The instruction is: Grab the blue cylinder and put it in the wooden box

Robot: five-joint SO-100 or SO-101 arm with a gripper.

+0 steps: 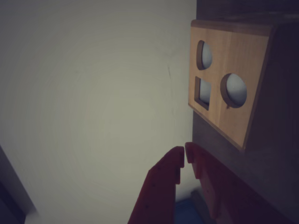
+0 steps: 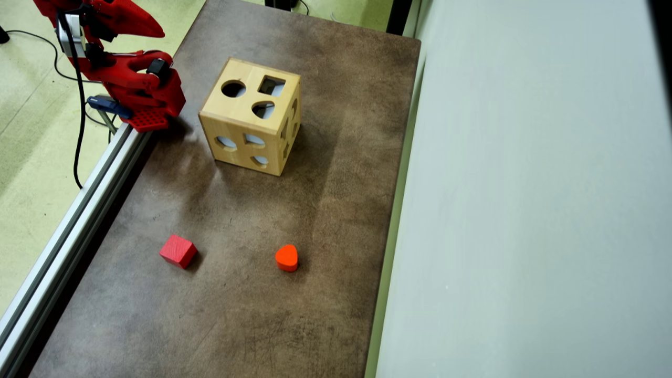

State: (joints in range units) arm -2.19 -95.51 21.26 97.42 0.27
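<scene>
Overhead view shows no blue cylinder on the counter (image 2: 325,220); jaws clenched, tips meeting, an unidentifiable blue patch (image 1: 187,213) behind them in the wrist view; confirm the block's whereabouts first, then work squarely above the wooden box (image 2: 247,123).

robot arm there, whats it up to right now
The red arm is folded back at the table's far left corner in the overhead view, handling nothing. In the wrist view its claw has its tips nearly touching with nothing visible between them. The wooden box stands upright beside the arm. A red cube and an orange heart block lie apart on the table. No blue cylinder shows on the table; whether it is inside the box cannot be told.
</scene>
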